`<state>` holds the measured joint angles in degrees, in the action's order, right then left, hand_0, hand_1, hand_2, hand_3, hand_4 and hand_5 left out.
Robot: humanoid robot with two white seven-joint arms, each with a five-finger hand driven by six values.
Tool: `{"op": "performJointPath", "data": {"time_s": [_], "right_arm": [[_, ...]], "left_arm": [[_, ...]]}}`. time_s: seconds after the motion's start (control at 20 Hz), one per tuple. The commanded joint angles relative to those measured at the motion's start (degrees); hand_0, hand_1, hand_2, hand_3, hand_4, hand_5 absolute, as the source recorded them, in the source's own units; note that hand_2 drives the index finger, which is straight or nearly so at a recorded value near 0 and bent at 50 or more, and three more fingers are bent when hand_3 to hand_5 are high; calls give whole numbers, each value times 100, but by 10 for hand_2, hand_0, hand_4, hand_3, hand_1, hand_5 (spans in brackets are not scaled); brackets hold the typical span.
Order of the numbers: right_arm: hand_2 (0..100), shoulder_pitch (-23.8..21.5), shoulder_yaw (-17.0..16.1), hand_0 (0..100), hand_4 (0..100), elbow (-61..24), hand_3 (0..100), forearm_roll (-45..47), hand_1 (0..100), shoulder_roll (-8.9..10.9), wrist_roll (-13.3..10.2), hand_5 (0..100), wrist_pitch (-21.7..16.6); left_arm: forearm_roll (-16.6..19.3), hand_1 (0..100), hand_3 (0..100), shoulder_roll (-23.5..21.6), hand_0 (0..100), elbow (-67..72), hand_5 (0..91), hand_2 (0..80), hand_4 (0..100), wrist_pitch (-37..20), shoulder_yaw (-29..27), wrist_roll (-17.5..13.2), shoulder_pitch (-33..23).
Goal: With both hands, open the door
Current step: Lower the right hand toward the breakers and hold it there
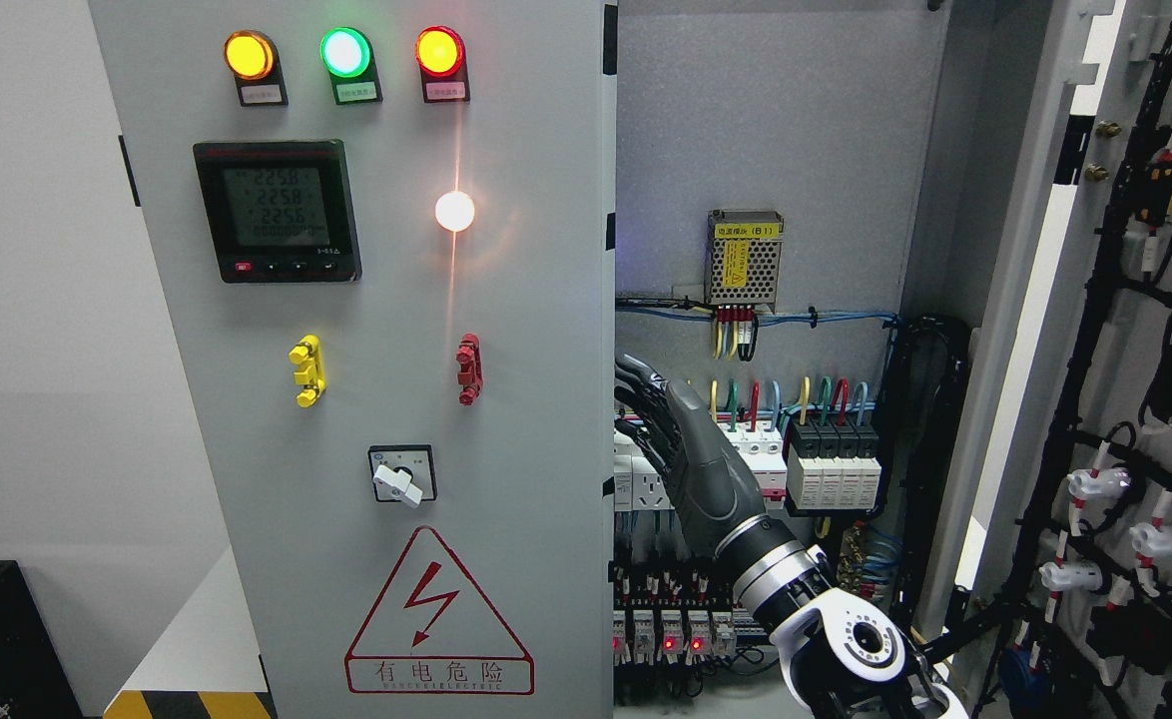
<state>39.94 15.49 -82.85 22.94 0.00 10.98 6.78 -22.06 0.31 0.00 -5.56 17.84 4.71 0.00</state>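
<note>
The left door (366, 399) of the electrical cabinet was a flat panel of smooth grey painted metal, closed and filling the left half of the view. On it sat three round indicator lamps (345, 52), amber, green and red, all lit, above a black square meter (277, 210) with a pale display. Lower down were a yellow handle (307, 370), a red handle (468, 368), a white rotary switch (401, 475) and a red triangular warning sign (438, 611).

The right door (1125, 379) stood swung open at the far right, its inner face carrying black cable bundles and white connectors. The cabinet interior (776, 150) was exposed: a perforated metal power supply (745, 259) with a yellow label, rows of white and black breakers (831, 464) fed by coloured wires, and small relays with red lights near the bottom.

The right robot hand (666, 419), dark grey with a silver wrist and a glossy white forearm joint, came in from the lower right. Its fingers (638, 384) lay extended and close together, gripping nothing, touching or just beside the free right edge of the left door. The left robot hand was out of view.
</note>
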Motion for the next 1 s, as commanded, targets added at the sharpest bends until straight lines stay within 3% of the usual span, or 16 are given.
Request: {"op": "performJointPath", "data": {"time_s": [0.0, 0.25, 0.5, 0.95], "right_arm": [[0, 58, -10, 191, 0, 146, 0, 175, 0, 61, 149, 0, -10], [0, 119, -19, 191, 0, 119, 0, 228, 0, 61, 203, 0, -1], [0, 119, -19, 191, 0, 164, 0, 229, 0, 97, 484, 0, -1], [0, 216, -28, 191, 0, 251, 0, 703, 0, 176, 528, 0, 272]], "left_arm": [[0, 0, 0, 118, 0, -140, 0, 0, 0, 3, 0, 13, -176], [0, 0, 0, 145, 0, -149, 0, 0, 0, 3, 0, 13, -185], [0, 0, 0, 162, 0, -149, 0, 0, 0, 3, 0, 4, -185], [0, 0, 0, 197, 0, -167, 0, 0, 0, 3, 0, 13, -194]]}}
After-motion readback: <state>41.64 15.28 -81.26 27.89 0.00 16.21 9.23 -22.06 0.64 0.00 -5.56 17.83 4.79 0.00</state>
